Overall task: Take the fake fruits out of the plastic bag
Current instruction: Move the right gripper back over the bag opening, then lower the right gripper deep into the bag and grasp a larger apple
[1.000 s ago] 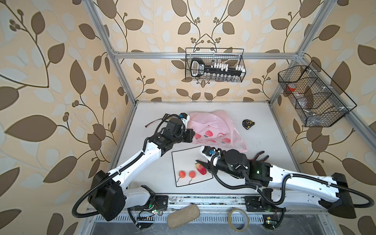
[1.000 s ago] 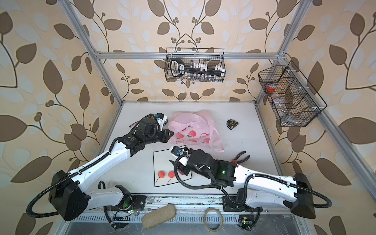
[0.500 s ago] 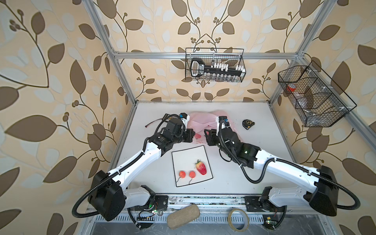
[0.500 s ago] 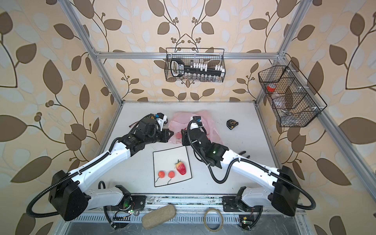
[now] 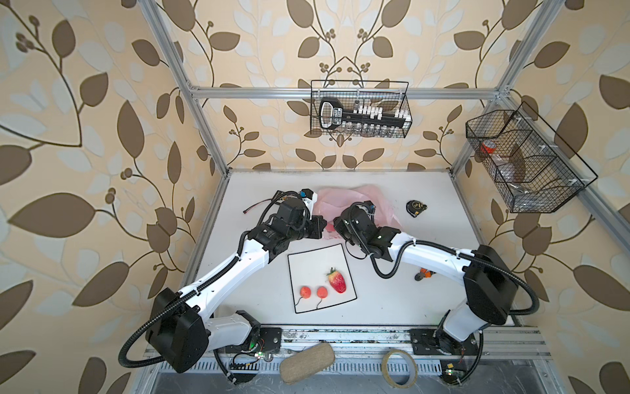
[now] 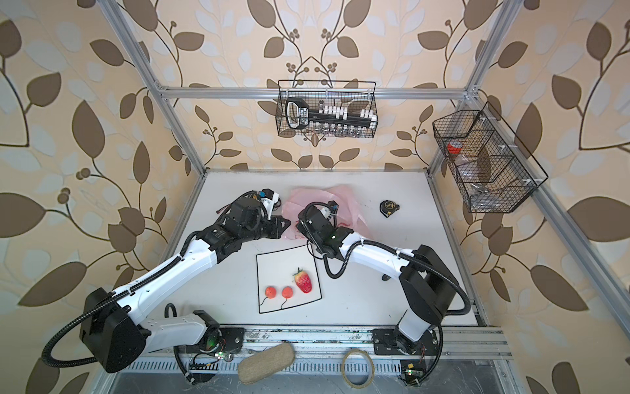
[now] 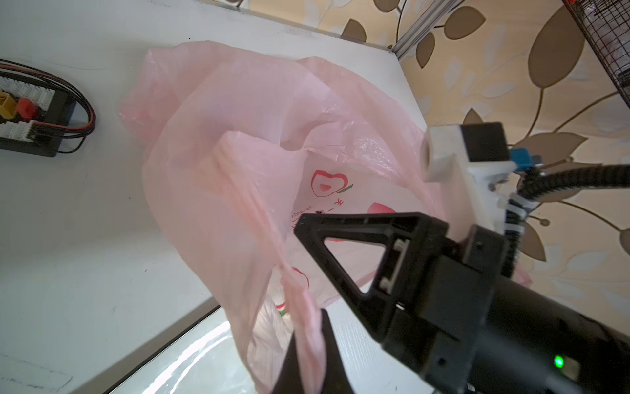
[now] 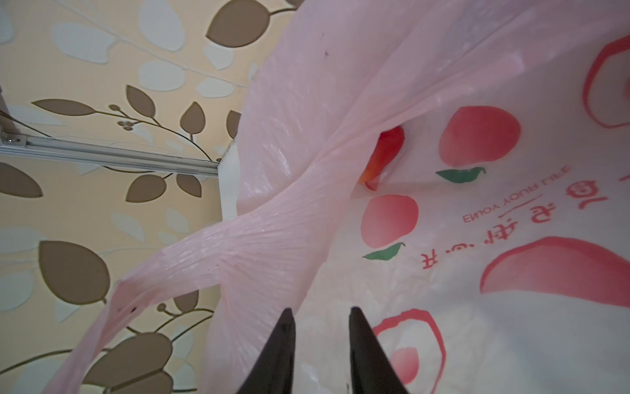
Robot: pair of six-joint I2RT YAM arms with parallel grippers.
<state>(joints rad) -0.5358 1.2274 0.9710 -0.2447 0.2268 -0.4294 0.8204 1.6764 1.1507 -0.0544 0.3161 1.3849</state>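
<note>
Pinched shut in the left end effector [image 7: 308, 327]: a handle of the plastic bag [image 7: 218, 136]. Narrowly parted at the bag's mouth, gripping nothing: the right end effector [image 8: 321, 310].

Count: 1 strawberry [image 5: 336, 280], 2 fake cherries [image 5: 305, 292], 1 bag [image 5: 354, 194] showing 1 red fruit [image 8: 385, 153], 1 mat [image 5: 313, 262], 2 wire baskets [image 5: 359, 109].

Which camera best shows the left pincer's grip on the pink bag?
The left wrist view: close up, the left pincer is shut on a twisted strip of the bag. In both top views the pincer itself covers that grip. The right wrist view shows only stretched bag, not that pincer.
</note>
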